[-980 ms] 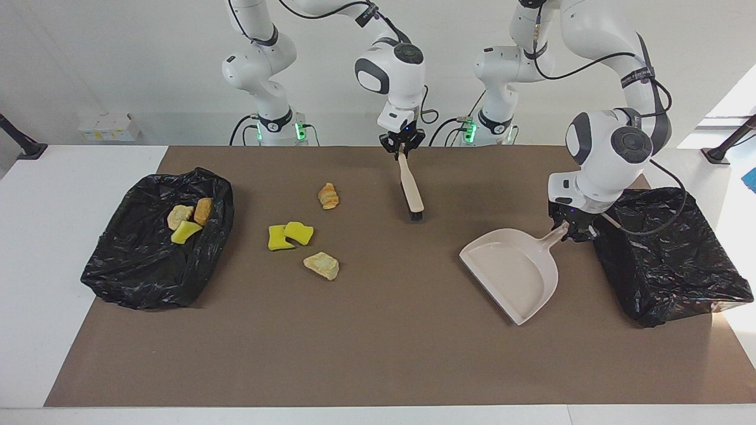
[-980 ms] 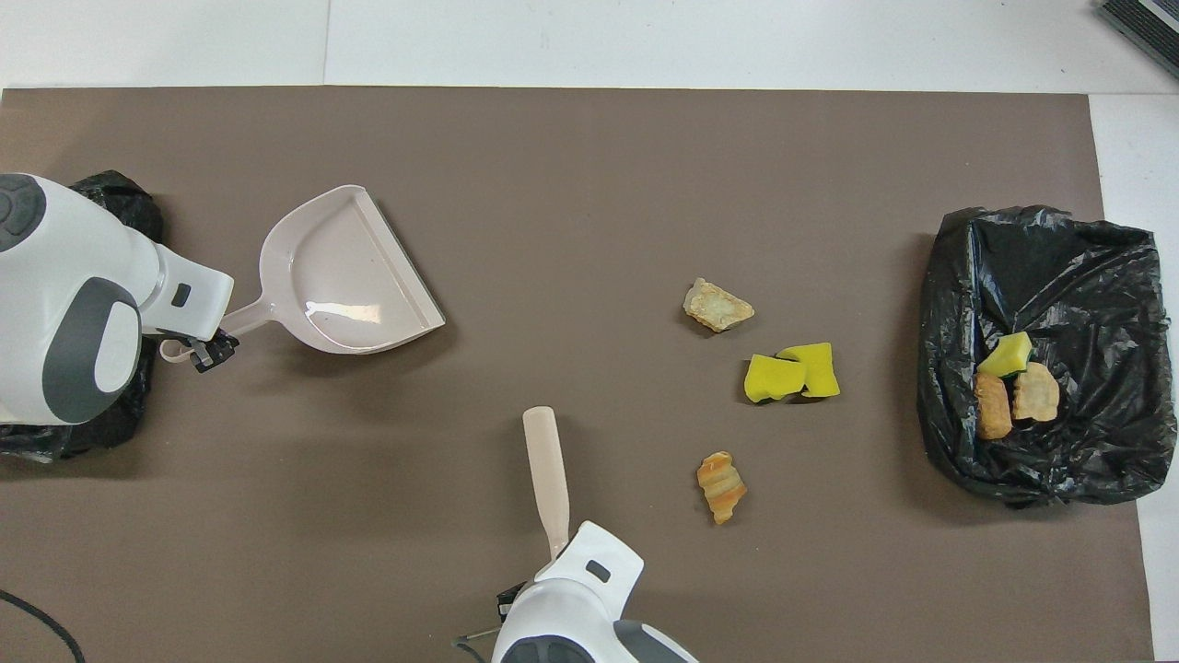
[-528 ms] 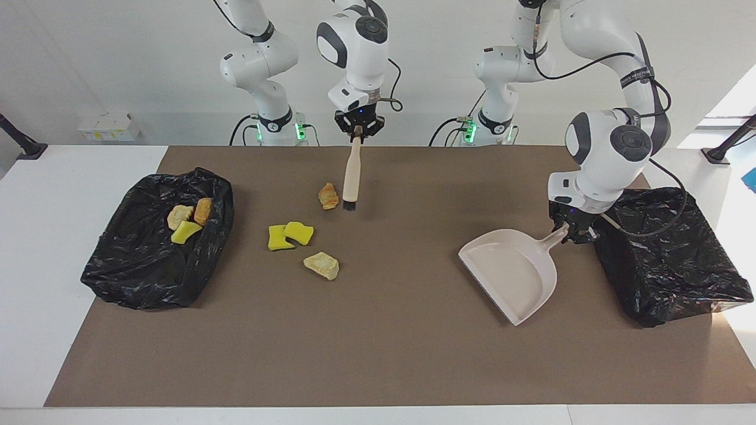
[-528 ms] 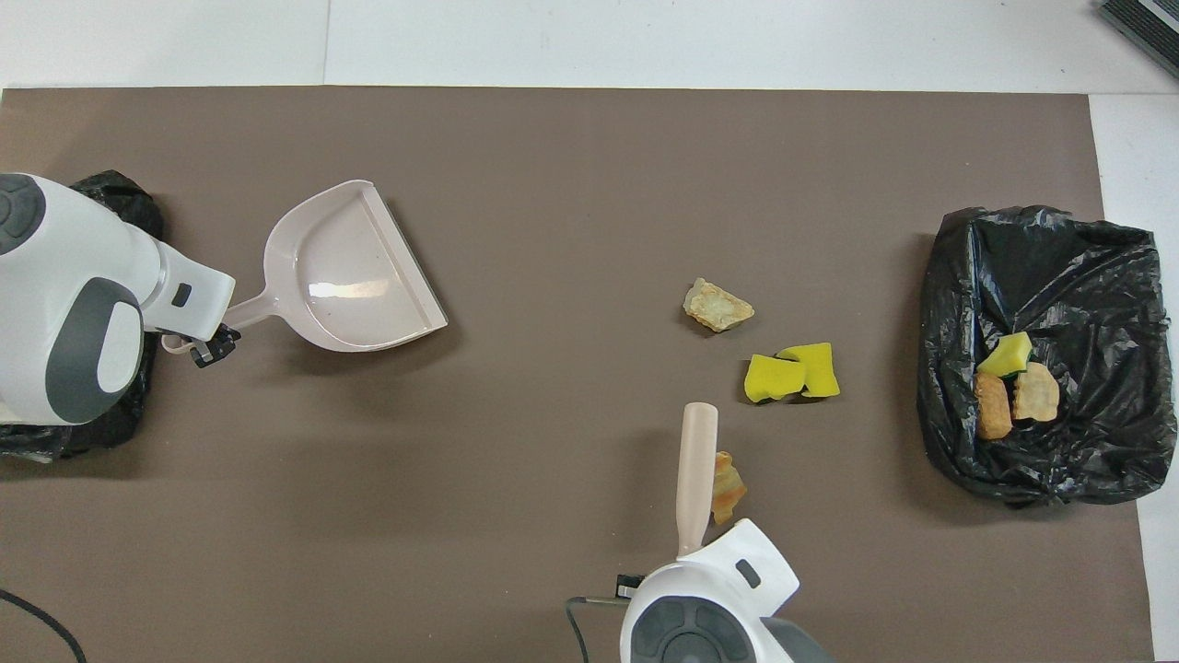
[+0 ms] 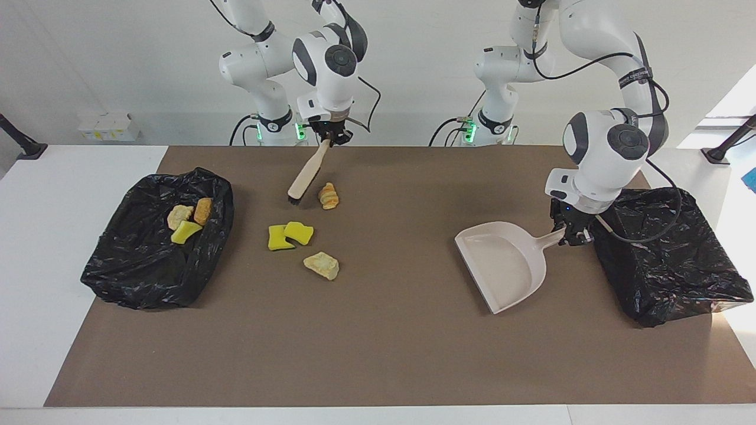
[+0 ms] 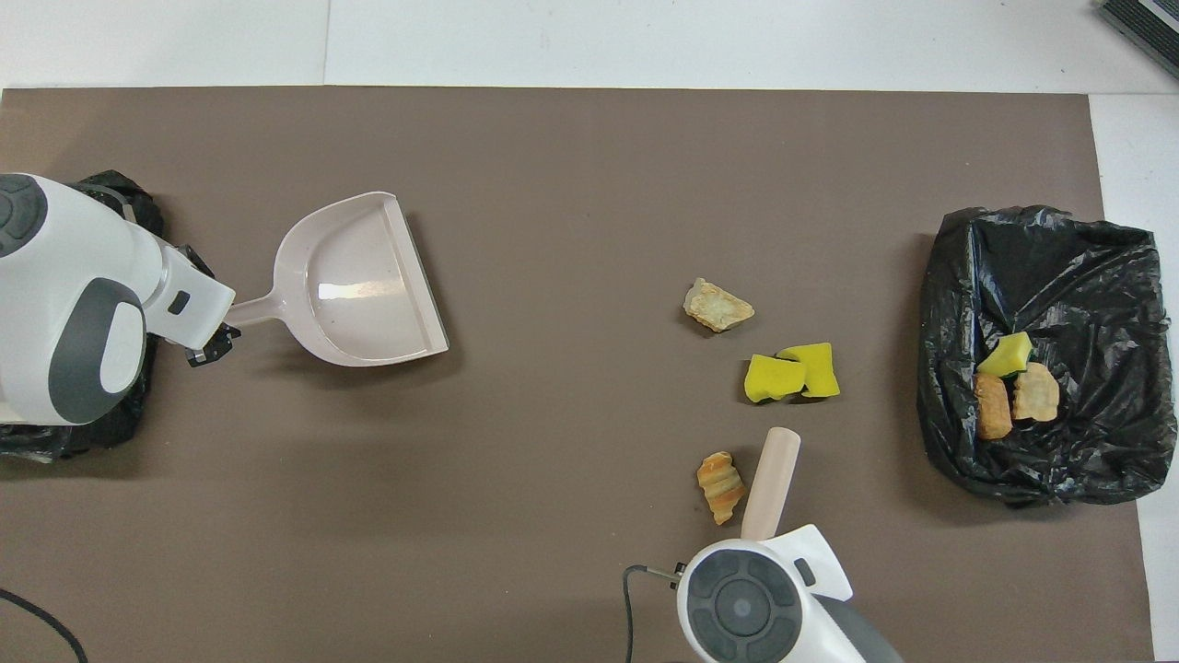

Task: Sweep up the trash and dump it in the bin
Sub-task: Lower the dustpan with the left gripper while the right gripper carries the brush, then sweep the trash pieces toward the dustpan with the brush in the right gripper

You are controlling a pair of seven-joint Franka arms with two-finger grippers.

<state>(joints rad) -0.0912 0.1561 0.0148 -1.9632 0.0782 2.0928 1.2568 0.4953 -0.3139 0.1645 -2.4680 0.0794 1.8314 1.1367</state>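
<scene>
Trash: I count four loose pieces on the mat left of centre in the facing view, namely croissant lump [image 5: 328, 195], two yellow sponges [image 5: 289, 235] and bread lump [image 5: 322, 265]; three more lie in the bin bag [image 5: 147, 271]. Right gripper [image 5: 329, 137] is clamped on the brush [image 5: 303, 177], upper centre. Left gripper [image 5: 572, 231] is clamped on the dustpan [image 5: 502, 265] handle, right.

Both arms [image 5: 596, 35] were glossy white with dark grey joint caps; black cables ran along them, green lights glowed at both bases [image 5: 277, 127], grippers apparently black.
</scene>
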